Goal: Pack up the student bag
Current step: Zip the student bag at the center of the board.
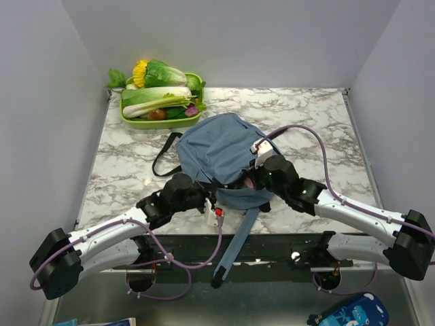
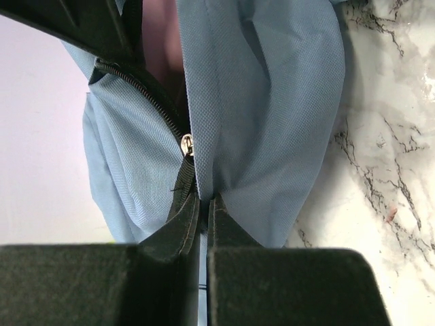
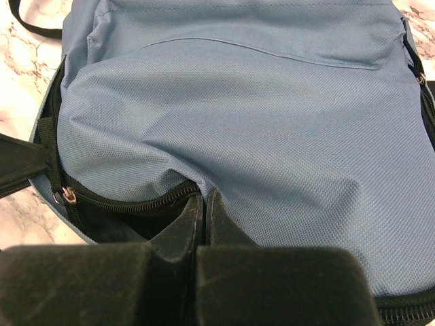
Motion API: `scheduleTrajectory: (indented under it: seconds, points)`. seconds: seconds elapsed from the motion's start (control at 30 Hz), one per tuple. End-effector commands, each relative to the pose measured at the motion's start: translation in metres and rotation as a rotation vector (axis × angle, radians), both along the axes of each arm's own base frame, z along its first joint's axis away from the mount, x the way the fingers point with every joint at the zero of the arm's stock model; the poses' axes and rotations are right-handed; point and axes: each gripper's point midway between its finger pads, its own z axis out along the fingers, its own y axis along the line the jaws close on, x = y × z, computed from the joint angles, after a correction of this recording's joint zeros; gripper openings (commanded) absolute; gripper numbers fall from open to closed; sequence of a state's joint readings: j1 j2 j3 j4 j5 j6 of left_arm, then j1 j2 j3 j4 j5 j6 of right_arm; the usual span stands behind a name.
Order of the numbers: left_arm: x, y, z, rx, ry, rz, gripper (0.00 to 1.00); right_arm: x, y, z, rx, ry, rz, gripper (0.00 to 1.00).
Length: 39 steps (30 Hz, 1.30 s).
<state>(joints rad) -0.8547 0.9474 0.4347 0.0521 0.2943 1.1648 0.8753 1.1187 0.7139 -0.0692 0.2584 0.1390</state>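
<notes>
While both claws pinch its near edge, the student bag (image 1: 221, 153), a large rounded backpack of soft dusty-blue fabric with black straps, lies at the middle of the grey-veined white marble tabletop (image 1: 326, 129), with its mouth turned toward six o'clock and the arm bases.

Your left claw (image 2: 204, 204) is closed almost flat on the fabric lip and dark zipper tape, just below the small metal zipper pull (image 2: 186, 144). Above the pull the zip gapes and something pink shows inside, too little of it to name. Your right claw (image 3: 204, 200) is shut tight on the blue top flap where it meets the black zipper teeth (image 3: 129, 204), with dark lining showing beneath. From overhead, the left grip sits at about seven o'clock on the bag and the right at about five, near each other.

You appear to be working the mouth open so that things can go in. The next move likely calls for letting go with the right claw and taking a new hold. Move gently, because the thin cloth could slip from either pinch.

The lime-green plastic tray (image 1: 129, 119) of vegetables at eleven o'clock stands right beside the bag.
</notes>
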Motion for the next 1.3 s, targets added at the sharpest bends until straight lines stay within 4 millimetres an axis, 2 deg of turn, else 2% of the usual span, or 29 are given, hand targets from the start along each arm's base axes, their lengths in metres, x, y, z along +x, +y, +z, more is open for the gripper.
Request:
scheduleTrajectory:
  seconds: [0.0,0.17,0.27,0.3,0.33,0.4,0.43,0.53,0.57,0.6,0.67,0.7,0.77,0.87,0.9,1.0,1.03,1.07,1.1,1.13,1.17,1.27]
  points:
    - [-0.017,0.01,-0.029,0.084,-0.012,-0.047,0.06,0.025,-0.019,0.031,0.06,-0.069,-0.152,0.01]
    - [-0.021,0.011,-0.032,0.09,-0.064,-0.065,0.05,0.035,-0.024,0.028,0.045,-0.061,-0.197,0.01]
    - [-0.02,0.011,-0.033,0.079,-0.061,-0.042,0.05,0.024,-0.006,0.031,0.064,-0.033,-0.072,0.02]
    - [-0.018,0.01,-0.031,0.071,-0.041,-0.027,0.04,0.012,0.005,0.037,0.087,-0.031,0.028,0.14]
    - [-0.018,0.01,-0.03,0.05,0.001,0.003,0.04,0.005,0.007,0.037,0.098,-0.033,0.066,0.44]
    - [-0.014,0.005,-0.014,-0.007,0.011,0.026,0.0,-0.009,0.012,0.041,0.115,-0.048,0.156,0.57]
    - [-0.014,0.003,-0.009,-0.042,0.036,0.048,0.0,-0.016,0.01,0.052,0.138,-0.08,0.186,0.64]
    - [-0.009,0.0,0.003,-0.104,0.038,0.081,0.0,-0.034,0.015,0.076,0.159,-0.123,0.306,0.7]
    - [-0.005,-0.001,0.009,-0.13,0.037,0.102,0.0,-0.035,0.018,0.091,0.171,-0.146,0.328,0.7]
    - [-0.004,0.0,0.011,-0.141,0.032,0.113,0.0,-0.035,0.019,0.1,0.161,-0.174,0.353,0.71]
    - [0.002,-0.001,0.021,-0.175,0.014,0.138,0.0,-0.035,0.025,0.106,0.145,-0.171,0.382,0.72]
    - [0.003,-0.001,0.026,-0.186,0.008,0.144,0.0,-0.032,0.028,0.123,0.157,-0.201,0.388,0.72]
    - [0.006,-0.002,0.039,-0.216,0.009,0.157,0.0,-0.023,0.032,0.131,0.169,-0.233,0.369,0.72]
    - [0.005,-0.004,0.05,-0.238,0.018,0.157,0.0,-0.004,0.046,0.116,0.149,-0.228,0.356,0.69]
    - [0.006,-0.004,0.052,-0.243,0.017,0.162,0.0,0.003,0.056,0.094,0.125,-0.171,0.369,0.67]
    - [0.01,-0.004,0.061,-0.264,0.021,0.188,0.0,0.002,0.075,0.067,0.139,-0.092,0.421,0.51]
    - [0.011,-0.003,0.065,-0.274,0.018,0.198,0.0,-0.002,0.077,0.045,0.13,-0.049,0.437,0.43]
    - [0.012,-0.002,0.068,-0.281,0.015,0.205,0.0,-0.006,0.075,0.034,0.131,-0.028,0.442,0.41]
    - [0.012,-0.002,0.07,-0.286,0.015,0.206,0.0,-0.011,0.075,0.027,0.16,0.005,0.431,0.41]
    - [0.013,-0.001,0.074,-0.296,0.014,0.211,0.0,-0.017,0.076,0.031,0.195,-0.008,0.454,0.42]
    - [0.013,-0.001,0.075,-0.306,0.026,0.221,0.0,-0.026,0.07,0.012,0.189,0.031,0.456,0.44]
    - [0.014,-0.003,0.087,-0.362,0.074,0.24,0.0,-0.04,0.063,0.002,0.213,0.058,0.466,0.54]
